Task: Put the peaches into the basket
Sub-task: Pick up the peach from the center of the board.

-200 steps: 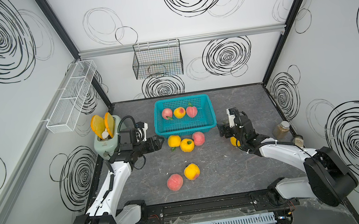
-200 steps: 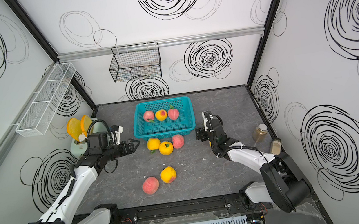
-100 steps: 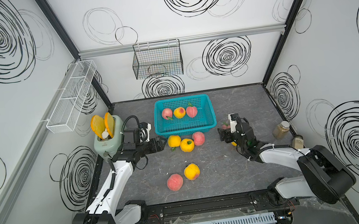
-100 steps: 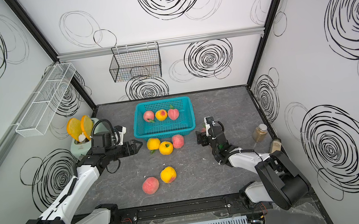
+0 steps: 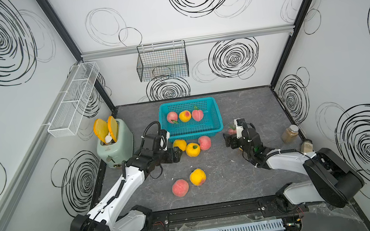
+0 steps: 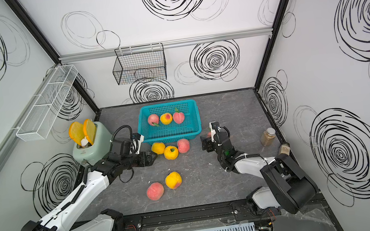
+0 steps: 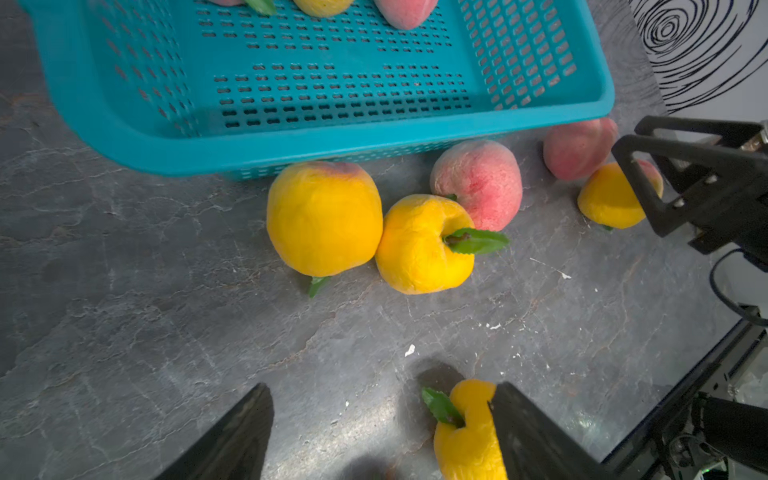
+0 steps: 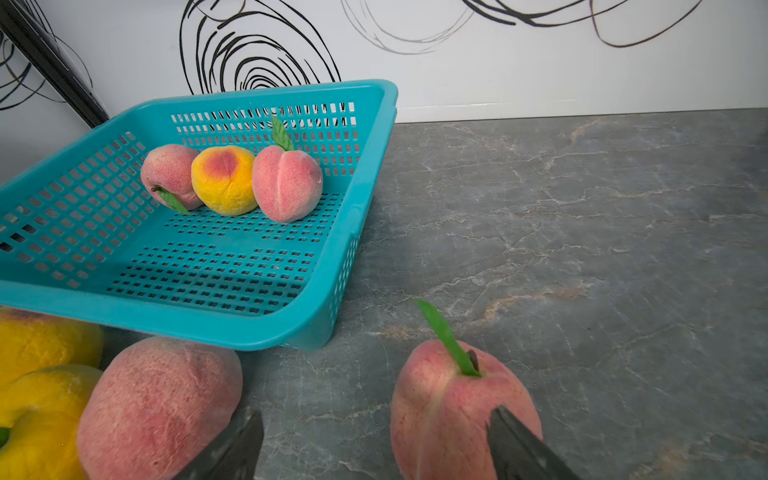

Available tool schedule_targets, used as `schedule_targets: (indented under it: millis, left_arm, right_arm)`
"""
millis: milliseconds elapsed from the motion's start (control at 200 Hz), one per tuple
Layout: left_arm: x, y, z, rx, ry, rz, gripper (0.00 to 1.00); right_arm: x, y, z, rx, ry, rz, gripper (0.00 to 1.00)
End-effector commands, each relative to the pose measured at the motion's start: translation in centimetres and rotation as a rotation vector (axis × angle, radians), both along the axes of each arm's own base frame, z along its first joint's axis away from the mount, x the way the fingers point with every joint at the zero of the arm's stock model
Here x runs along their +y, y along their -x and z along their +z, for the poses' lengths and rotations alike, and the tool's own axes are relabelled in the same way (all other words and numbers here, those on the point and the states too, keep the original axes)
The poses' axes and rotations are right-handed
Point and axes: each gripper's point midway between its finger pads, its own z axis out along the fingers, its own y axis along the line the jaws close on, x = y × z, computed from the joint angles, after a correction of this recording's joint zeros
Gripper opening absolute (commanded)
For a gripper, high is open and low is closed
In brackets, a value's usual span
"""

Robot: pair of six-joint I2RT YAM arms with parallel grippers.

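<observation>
The turquoise basket (image 5: 214, 126) (image 6: 193, 129) holds three peaches (image 8: 224, 178) along its far side. Just in front of it lie two yellow peaches (image 5: 179, 144) (image 5: 193, 149) and a pink one (image 5: 204, 142). My left gripper (image 5: 177, 154) (image 7: 380, 395) is open beside them, holding nothing. A yellow peach (image 5: 197, 177) and a pink peach (image 5: 180, 187) lie nearer the front. My right gripper (image 5: 230, 136) (image 8: 374, 419) is open at a leafed pink peach (image 8: 449, 411), which sits against one finger. Another yellow peach (image 7: 611, 199) lies under that gripper.
A green toaster (image 5: 115, 144) with toast slices stands at the left edge. Two jars (image 5: 289, 133) (image 5: 305, 146) stand by the right wall. A black wire basket (image 5: 162, 64) hangs on the back wall and a white rack (image 5: 74, 101) on the left wall.
My left gripper has moved right, closer to the peaches in front of the basket. My right gripper has dropped lower and come to the leafed pink peach.
</observation>
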Motion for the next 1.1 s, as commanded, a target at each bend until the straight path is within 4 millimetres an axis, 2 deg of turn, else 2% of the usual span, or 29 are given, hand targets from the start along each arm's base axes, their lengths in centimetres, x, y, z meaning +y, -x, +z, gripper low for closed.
schedule_targets:
  millis: [0,220,460,680,1096]
  left_arm:
    - [-0.2,0.1,-0.2,0.007,0.006,0.033,0.86]
    - [-1.2,1.8,-0.2,0.067,-0.036,0.000,0.86]
    - [-2.5,5.2,-1.9,0.198,-0.110,-0.041,0.86]
    - [-1.8,7.0,-2.4,0.275,-0.218,-0.012,0.86]
    - [-1.8,10.5,-4.3,0.374,-0.303,-0.036,0.86]
  right_arm:
    - [0.2,0.0,0.8,-0.024,-0.030,-0.010,0.88]
    - [0.4,0.0,0.9,-0.021,-0.042,-0.002,0.88]
    - [0.4,0.2,1.3,-0.027,-0.050,-0.003,0.88]
    - [0.2,0.1,1.3,-0.024,-0.044,-0.015,0.88]
    - [0.2,0.1,1.4,-0.024,-0.047,-0.016,0.88]
